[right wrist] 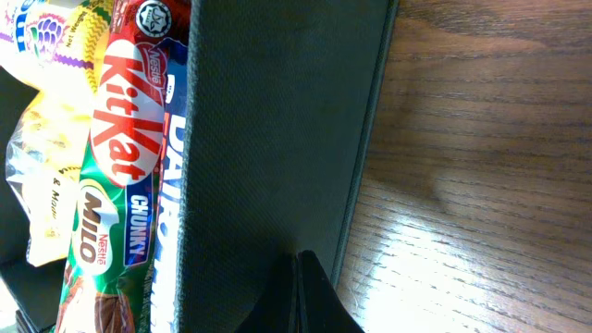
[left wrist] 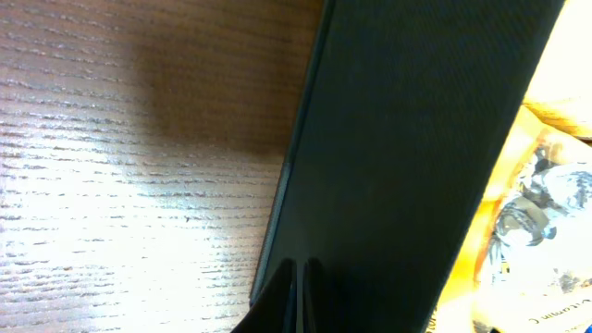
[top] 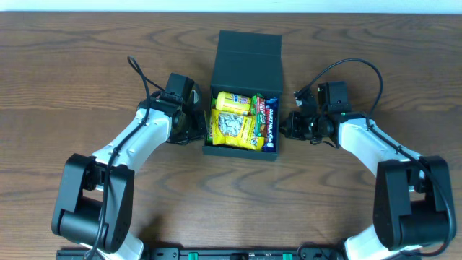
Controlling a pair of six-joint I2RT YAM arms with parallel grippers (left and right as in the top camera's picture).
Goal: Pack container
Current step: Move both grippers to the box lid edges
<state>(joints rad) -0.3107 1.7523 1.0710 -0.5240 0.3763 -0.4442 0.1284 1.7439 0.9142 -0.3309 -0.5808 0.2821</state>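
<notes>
The dark green container (top: 246,52) stands open at the table's middle, its flap lid laid back toward the far side. Inside lie yellow snack packets (top: 232,124), a KitKat and Milo bar (top: 258,119) and a blue bar (top: 269,123). My left gripper (top: 201,127) is shut, its tips against the container's left outer wall (left wrist: 398,148). My right gripper (top: 284,126) is shut, its tips against the right outer wall (right wrist: 277,129). The right wrist view shows the KitKat (right wrist: 125,129) and Milo wrapper (right wrist: 102,250) beyond that wall. The fingertips show at the lower edge of the left wrist view (left wrist: 299,287) and the right wrist view (right wrist: 298,287).
Brown wooden table (top: 72,65) all round the container. Arm bases stand at the near edge, left (top: 90,202) and right (top: 411,206). Cables loop over each wrist.
</notes>
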